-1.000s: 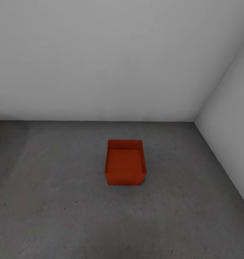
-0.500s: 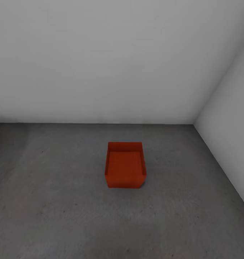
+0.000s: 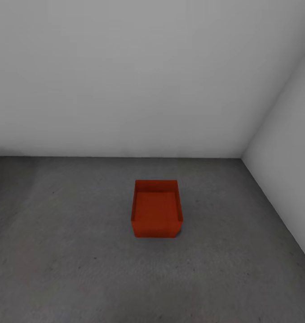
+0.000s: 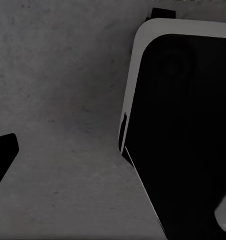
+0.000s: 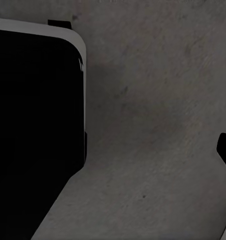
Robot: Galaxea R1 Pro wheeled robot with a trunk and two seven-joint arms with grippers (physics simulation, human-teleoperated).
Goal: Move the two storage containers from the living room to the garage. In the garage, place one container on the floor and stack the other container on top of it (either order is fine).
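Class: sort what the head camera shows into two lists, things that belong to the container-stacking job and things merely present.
Belongs to the job:
- container, open top up
- floor, concrete, bearing the container

Merely present:
- back wall
- side wall

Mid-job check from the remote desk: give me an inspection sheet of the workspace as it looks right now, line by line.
Surface: rough dark grey concrete floor, bare around the box.
Job's things: one orange-red storage container sits upright on the floor, open top up, empty inside as far as can be seen; nothing stacked on it.
Clutter: nothing seen.
Grippers: in the left wrist view a dark finger tip shows at the edge, likewise in the right wrist view; whether either pincer is open or shut cannot be told; nothing seen held.
Cables: nothing seen.
Surroundings: plain white-grey walls meeting at a corner on the right; the robot's dark base shows below the wrist cameras.
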